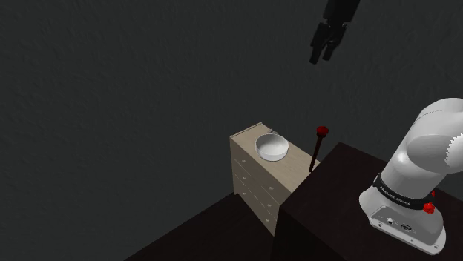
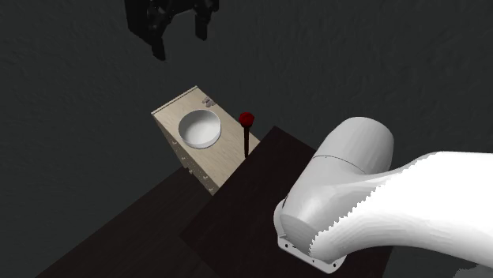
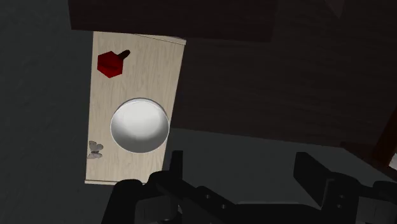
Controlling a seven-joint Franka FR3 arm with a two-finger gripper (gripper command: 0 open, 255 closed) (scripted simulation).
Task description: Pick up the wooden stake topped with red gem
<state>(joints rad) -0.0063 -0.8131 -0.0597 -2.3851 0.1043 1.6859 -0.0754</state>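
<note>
1. Tool: hanging high above the worktop, pointing down. Its fingers are standing well apart and gripping nothing.
2. Stake: dark shaft with a red gem on top. It is standing upright on the worktop, at the end next to the stand, apart from the tool and far below it.
3. Bowl: white, sitting near the middle of the worktop, just beside the stake and not touching it.
4. Small grey item: lying on the far side of the bowl from the stake; its kind is too small to tell.
5. Worktop: pale wood grain, with drawers showing in its front in the shoulder view.
6. Arm: white, rising from the stand.
</note>
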